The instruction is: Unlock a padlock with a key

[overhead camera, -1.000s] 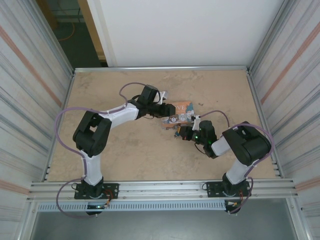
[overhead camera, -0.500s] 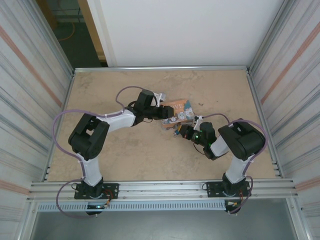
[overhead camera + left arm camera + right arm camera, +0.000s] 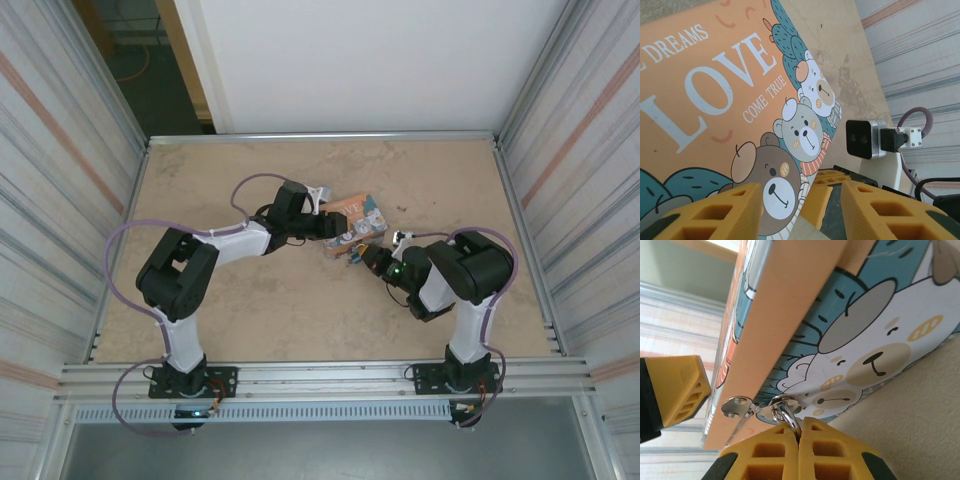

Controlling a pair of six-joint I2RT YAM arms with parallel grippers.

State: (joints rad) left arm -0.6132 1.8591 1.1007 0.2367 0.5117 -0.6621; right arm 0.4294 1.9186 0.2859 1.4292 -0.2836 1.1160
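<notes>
My left gripper (image 3: 335, 228) (image 3: 801, 194) is part open over the near corner of the orange "LOVE" picture box (image 3: 358, 214) (image 3: 715, 100). One of its yellow fingers (image 3: 677, 387) lies against the box lid. My right gripper (image 3: 362, 256) (image 3: 799, 432) is shut at the box's front edge. Between its fingertips runs the padlock's thin silvery shackle (image 3: 790, 416), which passes through the metal hasp (image 3: 737, 406). The padlock's body is hidden by the fingers. The key is out of view.
The beige tabletop (image 3: 270, 300) is ringed by a metal rim (image 3: 320, 135) and corrugated side walls. Cables loop off both arms. The right wrist camera (image 3: 860, 139) sits close beside the left fingers, so both grippers crowd the same box corner.
The left arm has barely moved, and the box has turned slightly towards the back. The right arm has folded inward, and its gripper has followed the box's front edge. Neither gripper's jaws have changed.
</notes>
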